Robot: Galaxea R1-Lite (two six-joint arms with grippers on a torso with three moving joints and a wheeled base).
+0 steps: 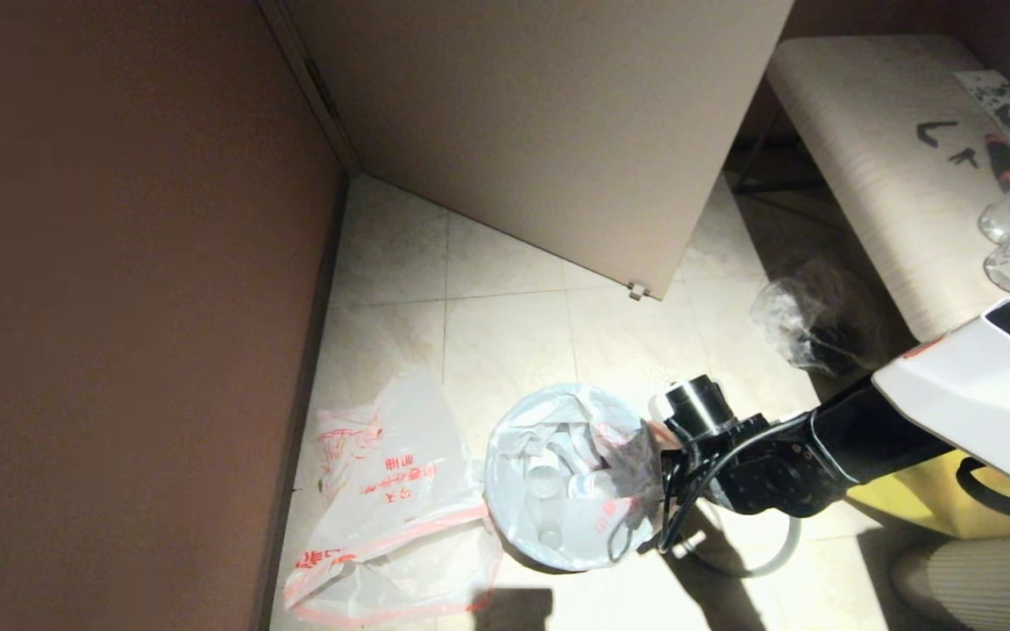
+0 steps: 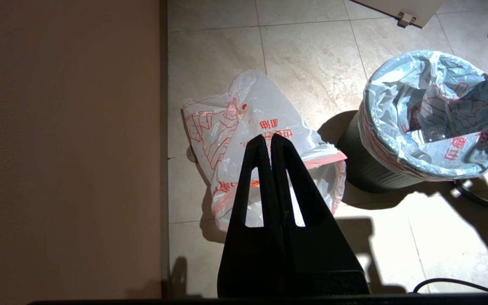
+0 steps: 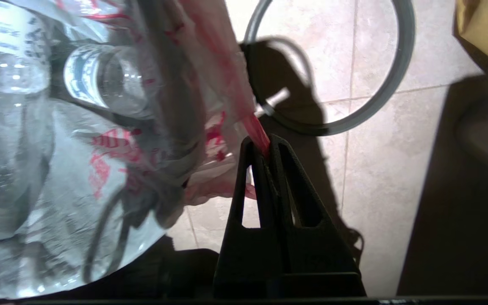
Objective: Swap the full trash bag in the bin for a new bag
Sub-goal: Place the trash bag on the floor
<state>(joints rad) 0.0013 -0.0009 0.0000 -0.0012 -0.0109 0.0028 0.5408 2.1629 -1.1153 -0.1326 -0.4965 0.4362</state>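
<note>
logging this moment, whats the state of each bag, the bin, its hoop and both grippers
full trash bag: in the bin, hem pinched at one edge
bin: upright, bag folded over its rim
grey hoop: off the bin, lying on the floor
new bag: slack on the floor beside the bin
right gripper: shut on the full bag's red hem
left gripper: shut, empty, above the new bag

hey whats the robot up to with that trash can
It is swapping the bin liner. The right gripper is shut on the red-orange hem of the full trash bag, which sits in the bin with bottles showing through the film. The bin's grey hoop lies loose on the floor beside it. The new bag lies slack on the tiles by the wall. The left gripper is shut and holds nothing, above the new bag.
</note>
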